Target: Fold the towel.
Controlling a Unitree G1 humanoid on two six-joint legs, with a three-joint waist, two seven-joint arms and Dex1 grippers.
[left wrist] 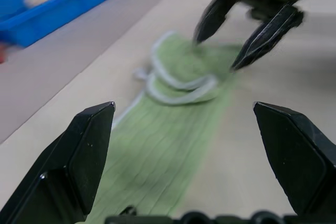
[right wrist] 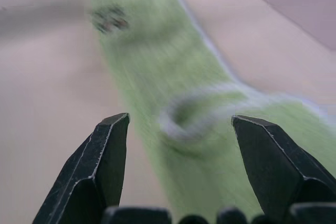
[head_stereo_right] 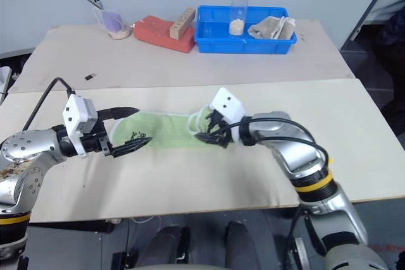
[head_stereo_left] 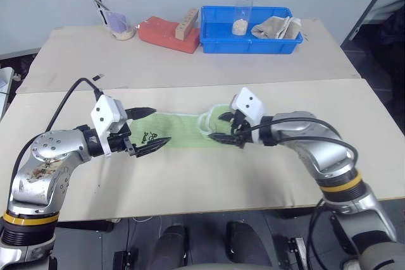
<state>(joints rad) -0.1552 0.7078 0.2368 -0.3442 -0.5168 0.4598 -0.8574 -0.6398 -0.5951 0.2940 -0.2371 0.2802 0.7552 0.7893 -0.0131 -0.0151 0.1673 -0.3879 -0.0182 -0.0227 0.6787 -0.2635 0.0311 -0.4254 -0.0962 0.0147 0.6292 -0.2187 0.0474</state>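
One towel (head_stereo_left: 183,129) lies in front of me on the near table (head_stereo_left: 209,175), a long narrow green strip running between my two grippers. Its right end is bunched into white-edged loops; its left end, with the dark logo, lies flat.

On the far table (head_stereo_left: 82,55) I count one blue bin (head_stereo_left: 215,36), and in it one clear tube (head_stereo_left: 243,12) with something pale at the bottom and one beige cloth (head_stereo_left: 275,28). Beside the bin sits one red block (head_stereo_left: 166,33) with one wooden piece (head_stereo_left: 186,24) resting on it, and further left one clear cup (head_stereo_left: 120,24) with purple inside.

My left gripper (head_stereo_left: 147,129) is spread wide, one finger over the towel's far edge and one at its near edge by the logo. It holds nothing; in the left wrist view the cloth lies flat between the fingertips (left wrist: 92,129).

My right gripper (head_stereo_left: 228,127) is over the bunched end, fingers parted and empty. In the right wrist view the rumpled loop sits between the two fingers (right wrist: 113,145). Whether a tip brushes the cloth I cannot tell.
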